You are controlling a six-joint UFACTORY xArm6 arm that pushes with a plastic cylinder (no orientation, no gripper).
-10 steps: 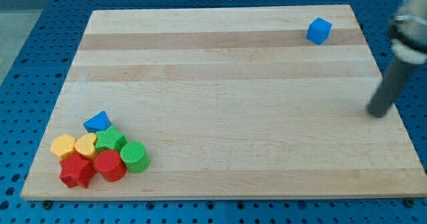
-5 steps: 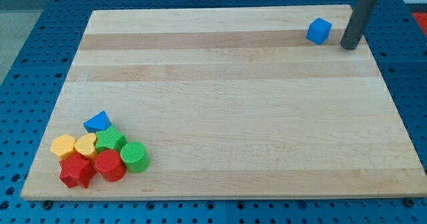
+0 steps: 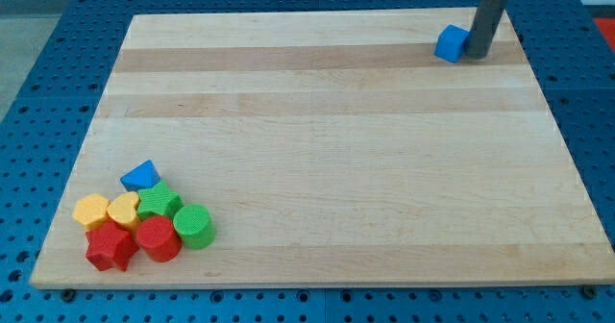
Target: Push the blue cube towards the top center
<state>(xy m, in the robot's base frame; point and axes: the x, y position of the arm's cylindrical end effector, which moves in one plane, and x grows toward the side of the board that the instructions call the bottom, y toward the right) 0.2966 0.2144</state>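
Observation:
The blue cube (image 3: 450, 43) sits on the wooden board (image 3: 317, 150) near the view's top right corner. My tip (image 3: 476, 56) stands right against the cube's right side, touching it. The dark rod rises from there out of the view's top edge.
A cluster of blocks lies at the board's bottom left: a blue wedge-like block (image 3: 141, 176), a yellow hexagon (image 3: 91, 211), a yellow heart (image 3: 124, 209), a green block (image 3: 159, 201), a green cylinder (image 3: 194, 226), a red star (image 3: 110, 248) and a red cylinder (image 3: 157, 238).
My tip has moved from the board's right edge up and to the left, reaching the blue cube's right side. The cube has shifted slightly to the left.

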